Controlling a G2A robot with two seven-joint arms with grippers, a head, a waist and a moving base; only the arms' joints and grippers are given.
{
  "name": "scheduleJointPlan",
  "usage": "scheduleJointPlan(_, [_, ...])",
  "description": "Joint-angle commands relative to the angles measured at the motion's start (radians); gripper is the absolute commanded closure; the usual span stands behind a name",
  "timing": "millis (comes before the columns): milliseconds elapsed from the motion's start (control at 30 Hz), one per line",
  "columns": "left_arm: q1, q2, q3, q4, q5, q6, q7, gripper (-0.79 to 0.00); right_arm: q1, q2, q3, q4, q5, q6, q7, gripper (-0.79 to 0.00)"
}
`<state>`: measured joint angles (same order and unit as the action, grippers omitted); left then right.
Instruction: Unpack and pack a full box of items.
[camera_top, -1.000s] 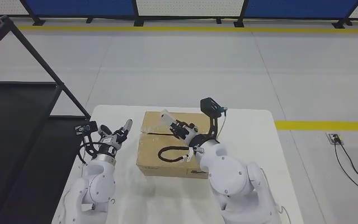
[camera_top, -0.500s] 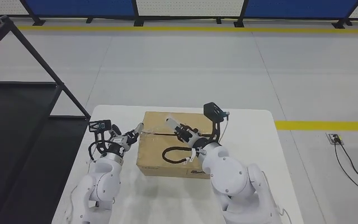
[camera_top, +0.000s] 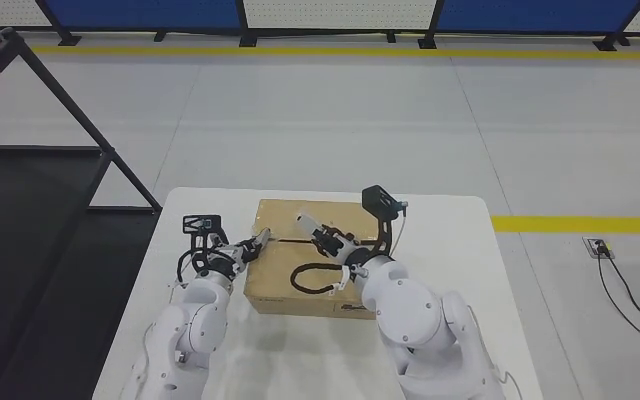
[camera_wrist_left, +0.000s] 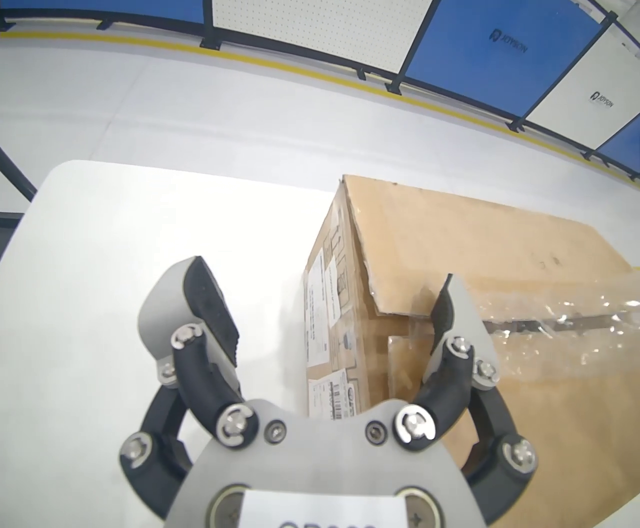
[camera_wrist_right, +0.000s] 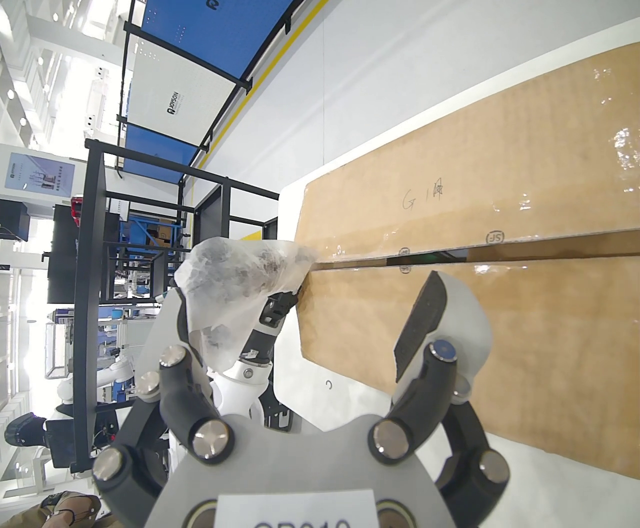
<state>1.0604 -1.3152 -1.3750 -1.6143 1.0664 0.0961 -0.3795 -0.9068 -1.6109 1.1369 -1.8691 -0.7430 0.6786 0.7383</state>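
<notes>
Cardboard box (camera_top: 275, 290) on the white table (camera_top: 440, 230), closed and lying with its long axis across the table from the robot's left to its right. One centre seam (camera_wrist_right: 450, 252) runs along that axis between two top flaps, gaping slightly as a dark slit near its middle. A strip of clear tape (camera_wrist_left: 550, 310) covers the seam toward the left end.

The left gripper (camera_wrist_left: 325, 272) stands at the box's left short end with its jaws spread wide. One finger (camera_wrist_left: 452, 312) rests against the top face just beside the taped end of the seam. The other hangs apart from the box, over bare table. The seam therefore leads off to this gripper's right, across the line in which it points.

The right gripper (camera_wrist_right: 357, 272) hovers above the top face near the middle of the seam, jaws likewise wide and clasping nothing. A crumpled wad of clear tape (camera_wrist_right: 240, 280) clings to one of its fingers.

Count: one box, one seam, two flaps, one tape strip, one tape wad, two grippers. Several paper labels (camera_wrist_left: 325, 300) sit on the left end face.

Judged from this layout, the unpacking has barely begun. The left gripper is the nearer to the taped seam end, so the opening turns on that finger's place beside the flap corner.
</notes>
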Motion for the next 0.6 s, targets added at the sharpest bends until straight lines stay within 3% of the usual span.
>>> scheduleJointPlan(0, [0.0, 0.0, 0.003, 0.003, 0.005, 0.004, 0.003, -0.785, 0.001, 0.001, 0.002, 0.002, -0.001, 0.001, 0.005, -0.785])
scheduleJointPlan(567, [-0.016, -0.003, 0.031, 0.036, 0.071, 0.034, -0.012, -0.785, 0.035, 0.009, 0.012, 0.057, -0.016, 0.048, 0.049, -0.785])
